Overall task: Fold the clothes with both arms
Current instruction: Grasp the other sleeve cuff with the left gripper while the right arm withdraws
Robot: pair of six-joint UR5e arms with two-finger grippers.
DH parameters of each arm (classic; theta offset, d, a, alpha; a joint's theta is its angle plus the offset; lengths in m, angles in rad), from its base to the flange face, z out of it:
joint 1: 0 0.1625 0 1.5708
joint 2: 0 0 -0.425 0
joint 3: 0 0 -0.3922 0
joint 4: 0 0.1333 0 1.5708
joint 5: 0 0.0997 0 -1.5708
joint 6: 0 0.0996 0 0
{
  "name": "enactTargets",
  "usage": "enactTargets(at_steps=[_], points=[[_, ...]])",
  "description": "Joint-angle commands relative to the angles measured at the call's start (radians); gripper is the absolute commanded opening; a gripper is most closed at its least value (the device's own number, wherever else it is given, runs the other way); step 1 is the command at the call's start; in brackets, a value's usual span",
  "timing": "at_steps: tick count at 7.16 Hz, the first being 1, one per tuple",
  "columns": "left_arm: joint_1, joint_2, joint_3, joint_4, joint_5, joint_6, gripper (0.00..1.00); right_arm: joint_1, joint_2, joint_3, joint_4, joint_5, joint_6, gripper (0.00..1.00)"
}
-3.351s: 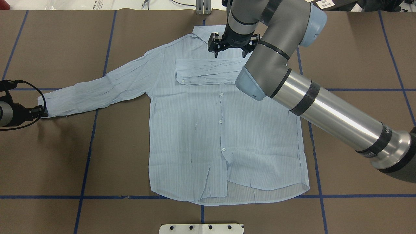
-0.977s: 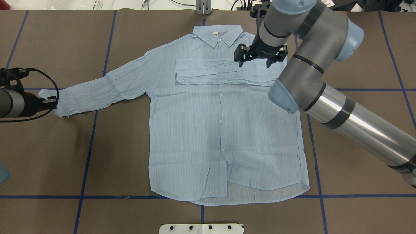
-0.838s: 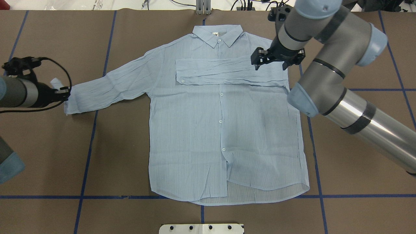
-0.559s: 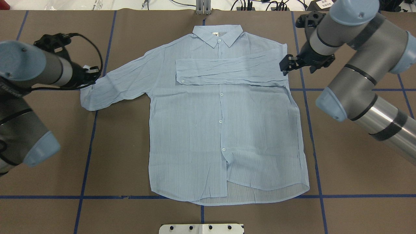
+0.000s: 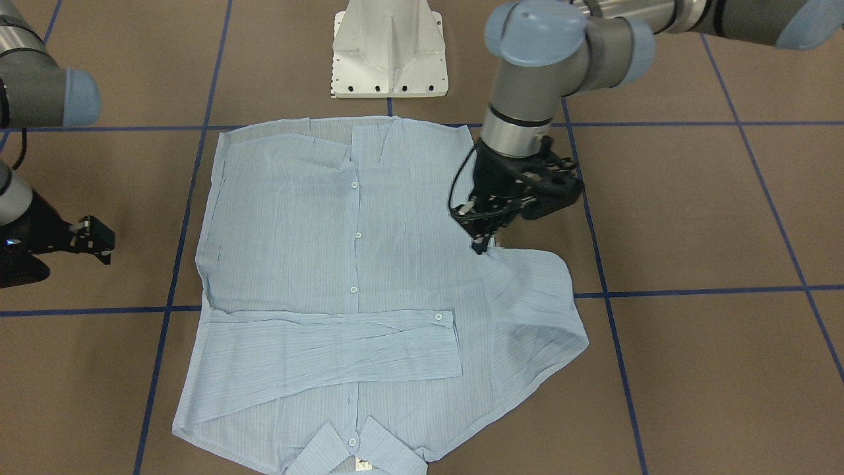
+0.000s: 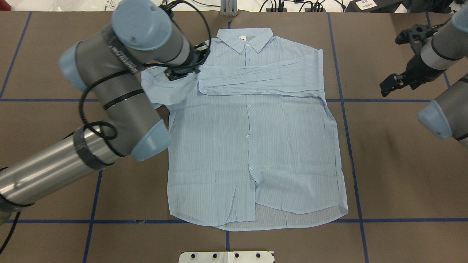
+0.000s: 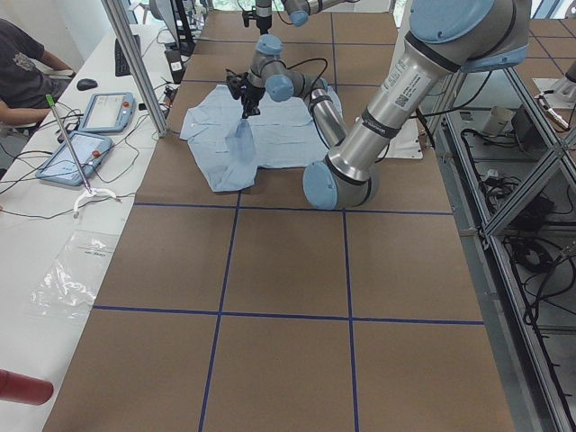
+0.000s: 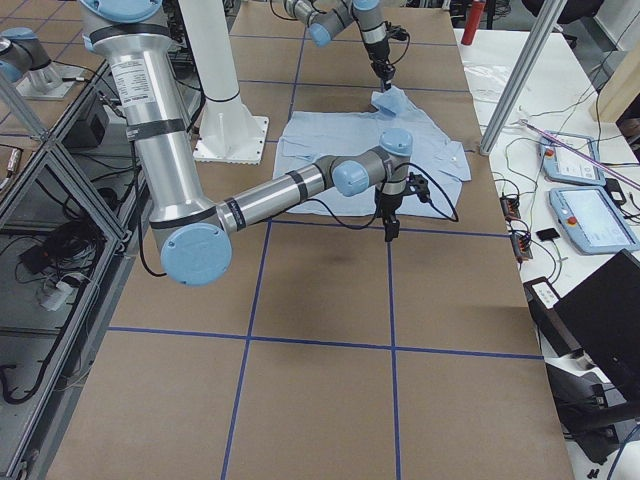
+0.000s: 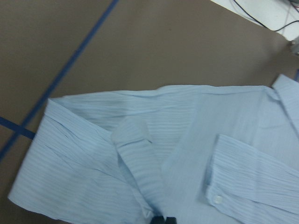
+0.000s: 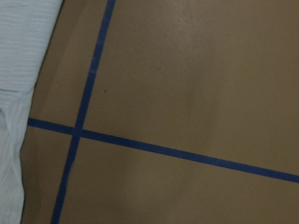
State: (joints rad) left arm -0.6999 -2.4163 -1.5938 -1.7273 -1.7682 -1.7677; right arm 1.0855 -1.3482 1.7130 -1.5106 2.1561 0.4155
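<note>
Grip of left end effector point(image 5: 480, 247) on sleeve point(image 5: 535, 285) shows clearest frontally.

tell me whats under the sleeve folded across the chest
The folded sleeve lies flat on the shirt front, just below the collar. The chest fabric and any button beneath it are covered.

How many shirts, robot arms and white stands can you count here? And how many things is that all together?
Shirts: 1, the light-blue shirt
Robot arms: 2, the left arm and the right arm
White stands: 1, the white base
Total: 4
</note>
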Motion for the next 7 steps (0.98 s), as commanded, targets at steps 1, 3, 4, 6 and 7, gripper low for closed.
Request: enactTargets(at_steps=[1,3,4,6,7], points=[[0.019,-0.116,0.171,-0.299,0.000,-0.340,0.00,0.034,-0.042,-0.009,0.029,0.030,-0.047,1.00],[0.019,-0.130,0.208,-0.403,0.007,-0.517,0.00,0.034,-0.042,-0.009,0.029,0.030,-0.046,1.00],[0.020,-0.136,0.237,-0.464,0.009,-0.573,0.00,0.034,-0.040,-0.010,0.029,0.028,-0.046,1.00],[0.052,-0.188,0.297,-0.506,0.042,-0.619,0.00,0.034,-0.040,-0.012,0.029,0.028,-0.044,1.00],[0.084,-0.201,0.316,-0.512,0.093,-0.636,0.00,0.034,-0.040,-0.016,0.029,0.028,-0.044,1.00]])
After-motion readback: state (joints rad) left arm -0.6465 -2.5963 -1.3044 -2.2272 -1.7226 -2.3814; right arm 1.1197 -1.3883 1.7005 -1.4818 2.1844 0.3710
